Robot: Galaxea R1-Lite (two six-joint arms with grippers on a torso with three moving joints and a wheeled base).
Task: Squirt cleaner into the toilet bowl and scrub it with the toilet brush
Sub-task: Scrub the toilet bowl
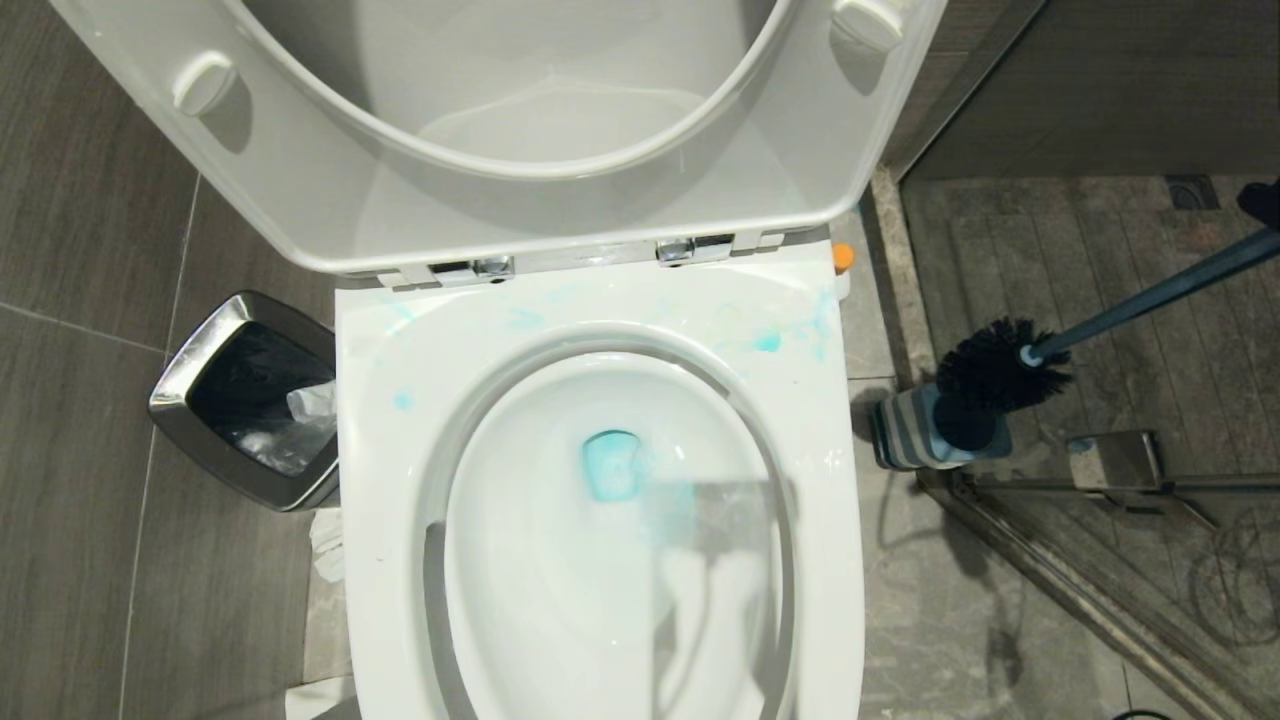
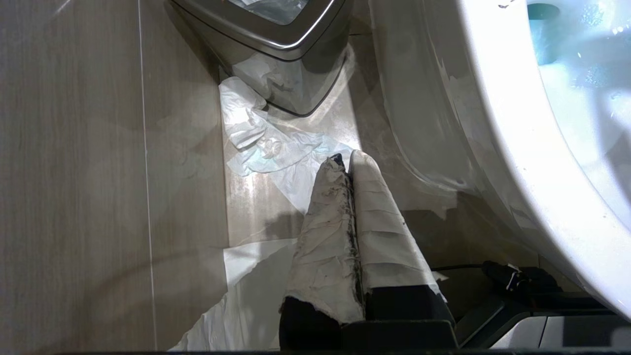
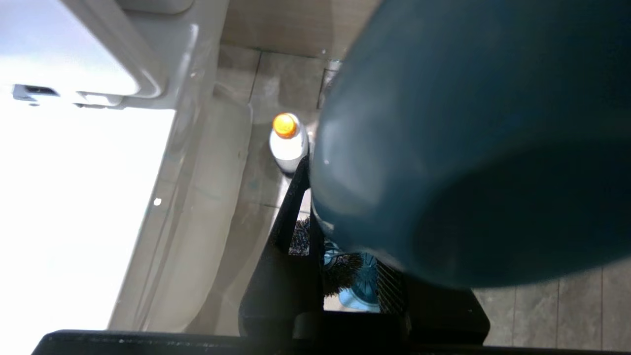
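Brush (image 1: 1000,365) clamped in right gripper (image 3: 345,236), head just above holder (image 1: 920,430); lift clear before swinging over bowl (image 1: 600,560); left gripper (image 2: 347,165) shut, idle

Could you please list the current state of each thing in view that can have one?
toilet lid: raised.
toilet bowl: teal cleaner pooled inside, smears on rim.
toilet brush: tilted, head just above its holder.
cleaner bottle: upright, capped, on floor.
waste bin: open, lined.
left gripper: shut, empty.
right gripper: shut on brush handle.

Tile floor (image 1: 90,420): waste bin (image 1: 250,400), crumpled tissue (image 2: 266,148), cleaner (image 3: 288,143)
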